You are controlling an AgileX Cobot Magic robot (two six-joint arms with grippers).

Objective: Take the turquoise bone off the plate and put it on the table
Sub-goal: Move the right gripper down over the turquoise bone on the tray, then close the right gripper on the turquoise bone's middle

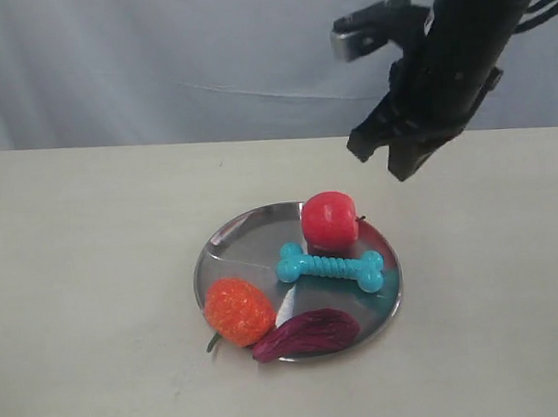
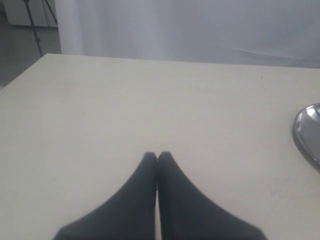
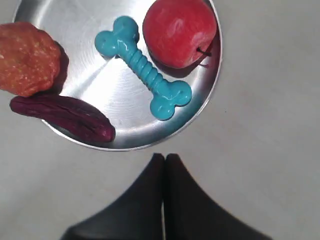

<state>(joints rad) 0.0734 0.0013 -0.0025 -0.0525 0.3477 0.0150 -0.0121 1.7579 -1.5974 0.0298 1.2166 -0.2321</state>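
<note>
The turquoise bone (image 1: 330, 266) (image 3: 143, 67) lies flat in the middle of the silver plate (image 1: 234, 246) (image 3: 100, 70), its ribbed shaft slanting between a red apple and a purple toy. My right gripper (image 1: 391, 156) (image 3: 165, 157) hangs in the air above and beyond the plate's far right rim, shut and holding nothing. My left gripper (image 2: 157, 155) is shut and empty over bare table (image 2: 125, 100), and the exterior view does not show it. Only the plate's rim (image 2: 305, 132) appears in the left wrist view.
On the plate a red apple (image 1: 329, 220) (image 3: 180, 31) sits just beyond the bone's far side. An orange bumpy fruit (image 1: 237, 311) (image 3: 27, 59) and a dark purple toy (image 1: 306, 334) (image 3: 62, 118) sit on the near rim. The beige table (image 1: 82, 282) surrounds the plate. A pale curtain (image 1: 170, 53) hangs behind.
</note>
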